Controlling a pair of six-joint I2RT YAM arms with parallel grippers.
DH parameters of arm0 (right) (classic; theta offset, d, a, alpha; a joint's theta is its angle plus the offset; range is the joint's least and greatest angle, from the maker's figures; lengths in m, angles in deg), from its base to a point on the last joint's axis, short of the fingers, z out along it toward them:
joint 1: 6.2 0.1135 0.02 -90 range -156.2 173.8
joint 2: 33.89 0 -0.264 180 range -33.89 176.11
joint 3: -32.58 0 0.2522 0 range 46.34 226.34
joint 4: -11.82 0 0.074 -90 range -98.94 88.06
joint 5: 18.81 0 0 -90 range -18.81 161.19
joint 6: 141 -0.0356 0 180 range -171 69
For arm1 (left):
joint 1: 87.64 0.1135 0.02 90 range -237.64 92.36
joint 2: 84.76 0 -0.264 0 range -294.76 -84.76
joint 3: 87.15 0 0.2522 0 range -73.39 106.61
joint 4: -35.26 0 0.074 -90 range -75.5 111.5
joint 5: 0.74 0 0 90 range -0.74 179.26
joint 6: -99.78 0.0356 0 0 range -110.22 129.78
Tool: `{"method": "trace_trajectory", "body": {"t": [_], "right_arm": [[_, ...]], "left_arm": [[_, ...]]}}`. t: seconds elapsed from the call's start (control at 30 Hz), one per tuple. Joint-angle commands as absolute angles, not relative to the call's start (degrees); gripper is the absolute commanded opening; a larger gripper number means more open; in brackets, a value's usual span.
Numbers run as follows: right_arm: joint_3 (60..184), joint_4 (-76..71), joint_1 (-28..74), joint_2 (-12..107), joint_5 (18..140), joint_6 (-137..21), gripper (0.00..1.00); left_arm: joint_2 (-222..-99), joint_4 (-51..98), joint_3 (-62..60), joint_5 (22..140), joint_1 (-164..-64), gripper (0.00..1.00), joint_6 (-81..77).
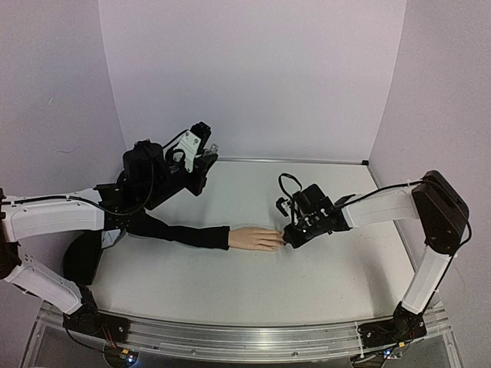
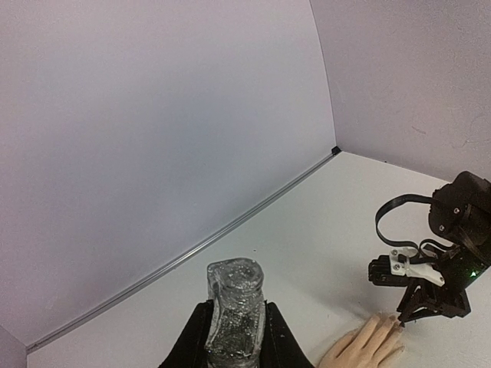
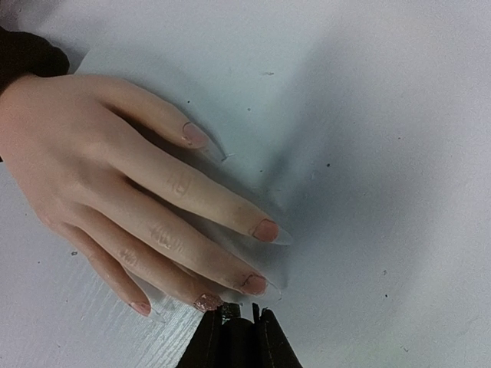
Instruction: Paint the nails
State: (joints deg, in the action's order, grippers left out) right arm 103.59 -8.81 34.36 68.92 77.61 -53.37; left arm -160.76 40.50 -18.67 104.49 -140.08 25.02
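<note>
Closest to the lens, the right tool (image 3: 238, 313) pinches a thin dark brush (image 3: 230, 309), its tip just beside the nails (image 3: 266, 230) of the mannequin hand (image 3: 92, 153) lying flat on the table (image 3: 368, 153), one nail already glittered. I judge the nails stiff, smooth and tiny, and the hand light enough to slide: contact by brush tip only, no grasp. The left tool (image 2: 235, 326) is clamped on the raised clear bottle (image 2: 235, 295), glittery polish inside.

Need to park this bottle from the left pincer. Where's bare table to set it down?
For the bottle: the wide near strip between the black sleeve and the front rail, or the back right corner between the rear wall and the right arm. Crowded at the fingertips of the mannequin hand, where the right pincer holds its brush.
</note>
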Motion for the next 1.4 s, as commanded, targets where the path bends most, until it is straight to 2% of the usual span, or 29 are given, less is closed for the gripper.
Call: {"method": "trace_trajectory", "body": {"t": [0.0,0.23,0.33,0.63,1.37], "right_arm": [[100.68,-7.83,34.68,64.14,74.70,-53.02,0.00],[94.88,-4.18,33.98,55.38,70.26,-52.42,0.00],[94.31,-2.80,33.97,53.93,74.36,-51.65,0.00],[100.66,-4.25,34.28,62.50,81.76,-53.30,0.00],[104.50,-5.55,34.59,68.05,82.17,-53.90,0.00]], "left_arm": [[-158.68,40.75,-17.98,104.91,-139.94,0.00,25.88],[-158.14,40.51,-17.96,104.83,-139.99,0.00,25.78],[-157.84,40.50,-18.00,104.68,-139.96,0.00,25.51],[-158.25,40.62,-17.84,104.46,-139.94,0.00,25.42],[-158.94,40.83,-17.72,104.56,-139.94,0.00,25.80]]}}
